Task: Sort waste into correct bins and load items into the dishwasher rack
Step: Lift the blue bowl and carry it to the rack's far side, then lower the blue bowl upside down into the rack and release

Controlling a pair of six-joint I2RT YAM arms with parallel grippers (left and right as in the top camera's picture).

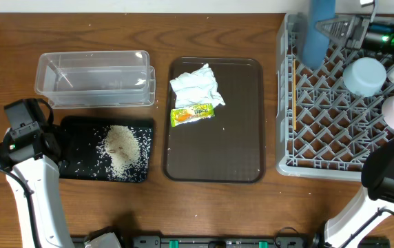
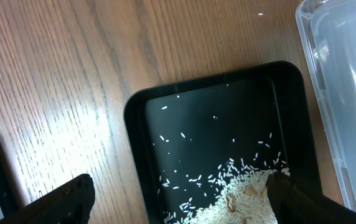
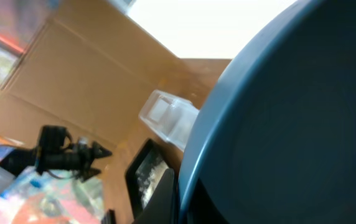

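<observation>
Nearest the robot, to the left of the dark brown serving tray (image 1: 214, 148), the shallow black tray (image 1: 73, 125) lies on the wooden surface (image 1: 252, 207). It holds a heap of white rice grains (image 1: 121, 148) with loose grains scattered around it. The left end effector (image 2: 181, 200) hangs over this tray's left part, released, its fingers (image 2: 72, 196) spread wide to the left of the rice.

On the far half of the serving tray lies the crumpled white tissue (image 1: 195, 86). The green-and-yellow wrapper (image 1: 192, 114) touches the tissue's near edge.

Left of the serving tray and beyond the black tray sits the clear tub (image 1: 94, 58).

Right of the serving tray stands the grey dishwasher rack (image 1: 284, 103). A pale blue cup (image 1: 366, 74) rests in it, and a pale pink bowl (image 1: 392, 110) shows partly at its right side. At the rack's far left corner the right end effector (image 1: 338, 29) grips the dark-blue bowl (image 1: 319, 31), which it holds on edge above the pegs.
</observation>
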